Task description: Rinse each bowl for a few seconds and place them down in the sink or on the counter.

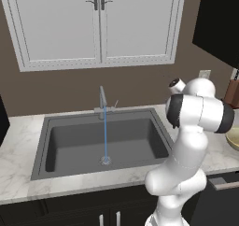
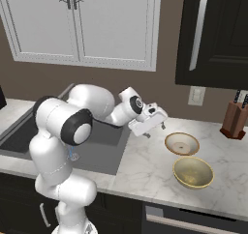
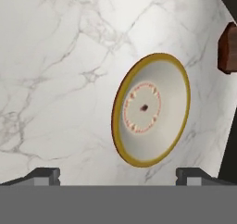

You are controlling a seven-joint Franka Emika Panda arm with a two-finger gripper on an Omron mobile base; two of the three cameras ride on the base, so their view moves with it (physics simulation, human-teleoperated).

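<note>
Right now the gripper [image 2: 156, 125] hangs empty with jaws spread wide, above the counter [image 2: 145, 165] and just short of the tan bowl [image 2: 182, 143]. Approaching too shallow could nudge that bowl into the yellow bowl [image 2: 193, 171] close beside it. A knife block [image 2: 234, 121] stands well apart by the wall. Leftward, the sink [image 1: 100, 141] lies open, water running from its faucet [image 1: 102, 101].

2 bowls [image 2: 188, 158] on counter [image 2: 145, 172], right of sink [image 1: 100, 141].
</note>
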